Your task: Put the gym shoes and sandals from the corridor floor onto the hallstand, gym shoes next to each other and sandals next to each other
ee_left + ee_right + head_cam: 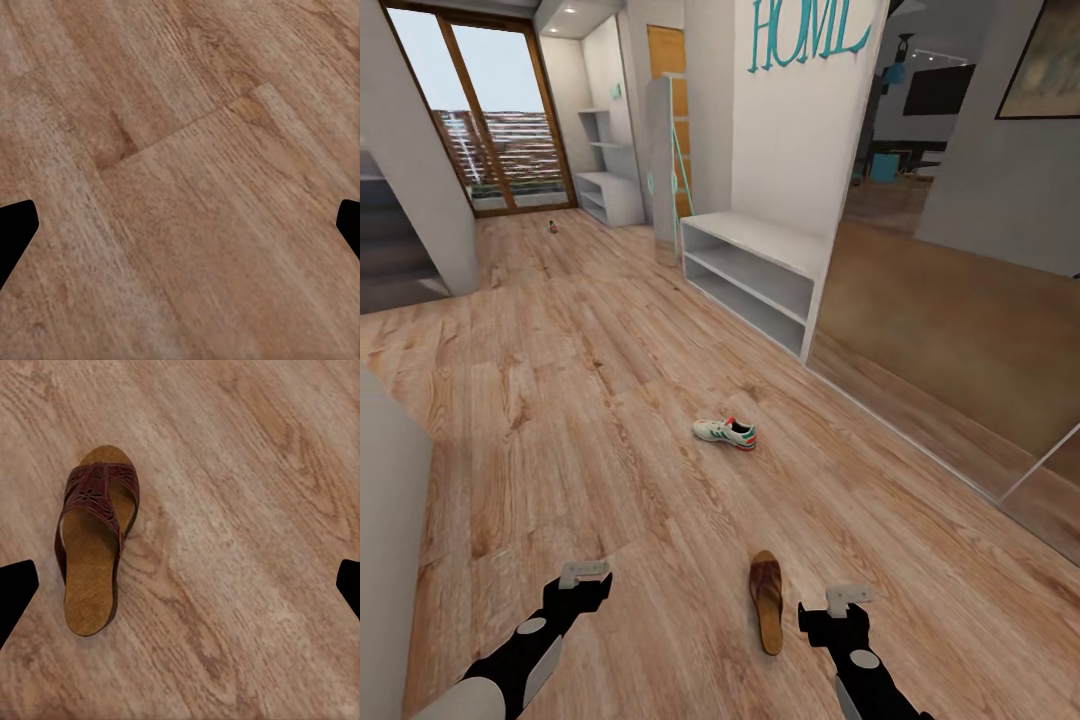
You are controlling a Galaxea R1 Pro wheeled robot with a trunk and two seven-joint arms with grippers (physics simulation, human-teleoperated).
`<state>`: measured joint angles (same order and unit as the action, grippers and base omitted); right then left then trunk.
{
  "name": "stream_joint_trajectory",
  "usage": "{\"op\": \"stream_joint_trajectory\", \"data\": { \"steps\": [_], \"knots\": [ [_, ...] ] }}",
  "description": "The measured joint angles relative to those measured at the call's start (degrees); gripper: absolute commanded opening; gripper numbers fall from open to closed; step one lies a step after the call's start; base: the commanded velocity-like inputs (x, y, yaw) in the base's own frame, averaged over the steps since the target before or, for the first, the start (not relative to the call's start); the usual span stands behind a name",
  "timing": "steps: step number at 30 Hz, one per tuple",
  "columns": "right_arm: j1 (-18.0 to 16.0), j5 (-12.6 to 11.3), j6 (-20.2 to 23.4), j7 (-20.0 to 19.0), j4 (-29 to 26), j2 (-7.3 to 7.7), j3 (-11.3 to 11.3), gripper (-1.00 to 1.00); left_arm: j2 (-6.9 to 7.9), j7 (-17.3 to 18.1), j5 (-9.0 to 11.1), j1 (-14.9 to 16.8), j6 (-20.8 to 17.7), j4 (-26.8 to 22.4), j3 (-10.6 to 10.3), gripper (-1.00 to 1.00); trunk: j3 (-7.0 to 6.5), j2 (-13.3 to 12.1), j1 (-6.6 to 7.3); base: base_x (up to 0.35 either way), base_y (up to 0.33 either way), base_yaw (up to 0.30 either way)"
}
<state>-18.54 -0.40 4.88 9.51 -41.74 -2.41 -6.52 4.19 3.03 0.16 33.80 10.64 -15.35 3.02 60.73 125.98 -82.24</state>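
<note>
One gym shoe (pixel 725 432), white with green stripes and an orange-red heel, lies on its sole on the corridor floor (pixel 560 400) mid-view. Nearer me lies one brown sandal (pixel 766 600), its toe pointing away. My right gripper (pixel 848 597) hangs open just right of that sandal; in the right wrist view the sandal (pixel 94 547) lies off to one side of the open gripper (pixel 180 592), apart from both fingers. My left gripper (pixel 585 573) is open over bare planks (pixel 180 150). The hallstand (pixel 610 195), pale grey with floating shelves above it, stands far down the corridor on the right.
A straight-sided white bench unit (pixel 755 265) under teal "HOME" letters (pixel 805 30) lines the right wall, followed by a mirrored panel (pixel 960 350). A small item (pixel 552 226), too far to identify, lies near the glass door (pixel 490 120). A grey wall corner (pixel 420 180) juts in at left.
</note>
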Motion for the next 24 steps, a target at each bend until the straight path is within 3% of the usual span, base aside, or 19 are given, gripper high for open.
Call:
{"op": "stream_joint_trajectory", "data": {
  "steps": [24],
  "knots": [
    [0.0, 0.0, 0.0, 0.0, 0.1, -0.09, 0.0, 1.0, 0.02, -0.1, 0.0, 0.0, 0.1, 0.0, 0.0, 1.0, 0.0, 0.0, 0.0, 0.03, 0.026, 0.0]
  ]
}}
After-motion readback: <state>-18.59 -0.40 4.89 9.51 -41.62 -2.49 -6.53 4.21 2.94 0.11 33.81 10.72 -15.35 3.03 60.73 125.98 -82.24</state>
